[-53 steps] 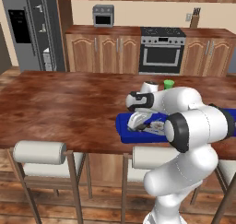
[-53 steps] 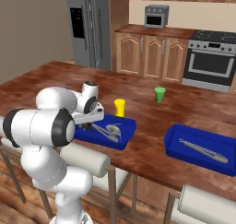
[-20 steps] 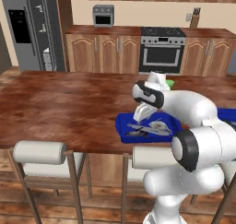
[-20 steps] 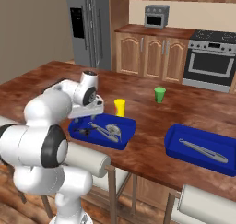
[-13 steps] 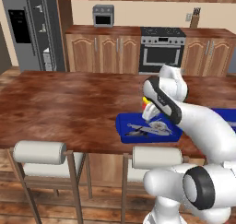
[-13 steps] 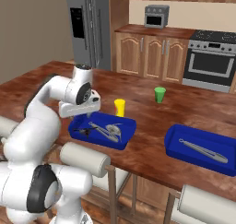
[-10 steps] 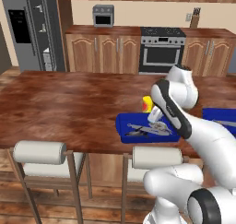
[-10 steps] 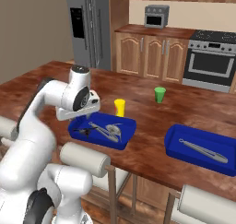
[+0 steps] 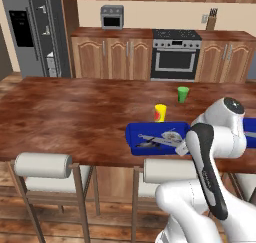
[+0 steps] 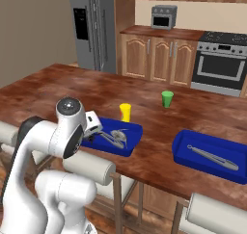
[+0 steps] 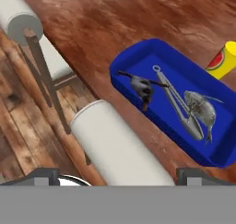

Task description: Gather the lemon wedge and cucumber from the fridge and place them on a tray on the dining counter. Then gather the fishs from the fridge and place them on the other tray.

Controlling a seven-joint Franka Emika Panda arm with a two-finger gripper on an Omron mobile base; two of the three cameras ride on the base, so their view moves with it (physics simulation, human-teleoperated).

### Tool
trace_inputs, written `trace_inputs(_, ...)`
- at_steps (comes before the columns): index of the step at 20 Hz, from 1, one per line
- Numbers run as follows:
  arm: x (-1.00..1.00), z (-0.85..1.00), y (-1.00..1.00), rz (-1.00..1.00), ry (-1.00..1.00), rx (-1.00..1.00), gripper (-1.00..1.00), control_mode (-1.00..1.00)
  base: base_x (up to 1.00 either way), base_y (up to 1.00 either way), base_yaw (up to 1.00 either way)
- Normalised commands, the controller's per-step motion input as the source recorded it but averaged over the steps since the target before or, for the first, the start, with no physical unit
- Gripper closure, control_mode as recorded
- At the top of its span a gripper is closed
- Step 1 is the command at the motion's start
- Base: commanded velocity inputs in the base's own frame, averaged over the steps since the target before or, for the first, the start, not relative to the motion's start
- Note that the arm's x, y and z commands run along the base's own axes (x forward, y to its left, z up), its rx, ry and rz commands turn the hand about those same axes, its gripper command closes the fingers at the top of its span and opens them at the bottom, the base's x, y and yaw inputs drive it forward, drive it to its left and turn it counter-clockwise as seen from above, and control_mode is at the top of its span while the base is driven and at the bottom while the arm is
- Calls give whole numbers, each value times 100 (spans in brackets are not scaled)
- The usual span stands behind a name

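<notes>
Fish — two grey ones (image 11: 198, 109) — lie in my near blue plastic tray (image 11: 133, 64); my claw (image 11: 117, 172) hangs empty, spread wide — swinging low could clip that tray off the counter's edge.

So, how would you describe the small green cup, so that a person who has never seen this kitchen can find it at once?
Look at the long wooden dining counter in front of the stove. Near its far edge, beyond the blue tray that holds the fish, stands a small green cup. The cup nearest to it is yellow and stands right beside that tray; the green one stands alone.
</notes>
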Motion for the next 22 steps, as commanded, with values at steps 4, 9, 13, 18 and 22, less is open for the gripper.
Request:
trace_inputs(4,-36,-2,-4,-1,-8,0,-100,100,-50,-1,0)
trace_inputs(9,0,0,0,0,0,0,-100,100,-100,7,0)
trace_inputs(13,0,0,0,0,0,0,-100,100,-59,76,-1)
trace_inputs(18,0,0,0,0,0,0,-100,100,19,100,-14)
trace_inputs(22,0,0,0,0,0,0,-100,100,42,100,-14)
